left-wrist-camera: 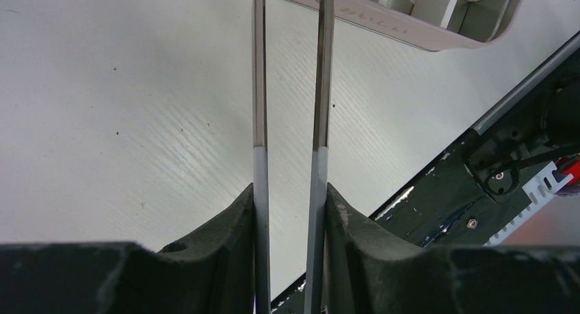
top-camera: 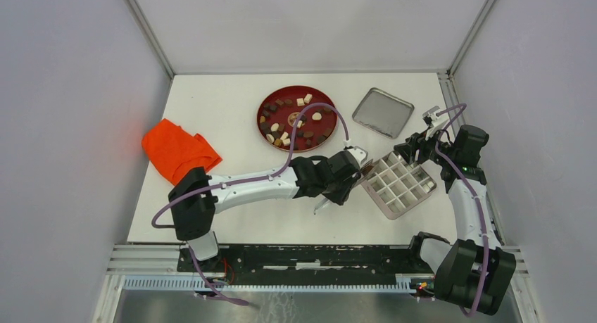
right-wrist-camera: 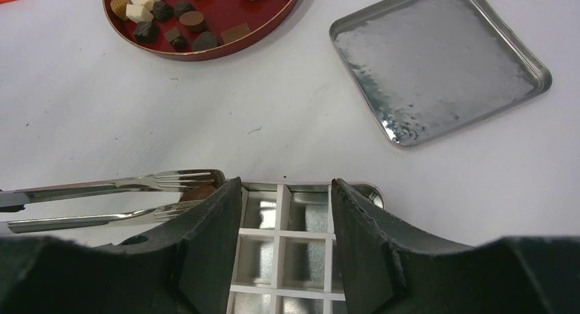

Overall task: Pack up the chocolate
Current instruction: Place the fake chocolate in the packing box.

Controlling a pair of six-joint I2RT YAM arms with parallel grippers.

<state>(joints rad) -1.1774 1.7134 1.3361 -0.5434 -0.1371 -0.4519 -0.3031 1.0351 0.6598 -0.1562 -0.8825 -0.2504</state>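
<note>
The chocolate (top-camera: 294,119) lies as several small dark, brown and cream pieces on the red plate (top-camera: 259,119), also at the top of the right wrist view as chocolate (right-wrist-camera: 154,9). My left gripper (top-camera: 350,172) (left-wrist-camera: 290,191) is shut on metal tweezers (left-wrist-camera: 321,88). The tweezers' forked tips (right-wrist-camera: 185,179) pinch one brown piece (right-wrist-camera: 198,192) at the corner of the divided tin box (top-camera: 399,186). My right gripper (top-camera: 414,150) (right-wrist-camera: 286,184) stands open over the box's far compartments (right-wrist-camera: 282,211). I cannot tell if its fingers touch the box.
The box's flat metal lid (top-camera: 382,112) (right-wrist-camera: 438,61) lies behind the box, right of the plate. An orange cloth (top-camera: 177,149) sits at the left. White walls enclose the table on three sides, and the black base rail (top-camera: 310,256) runs along the near edge.
</note>
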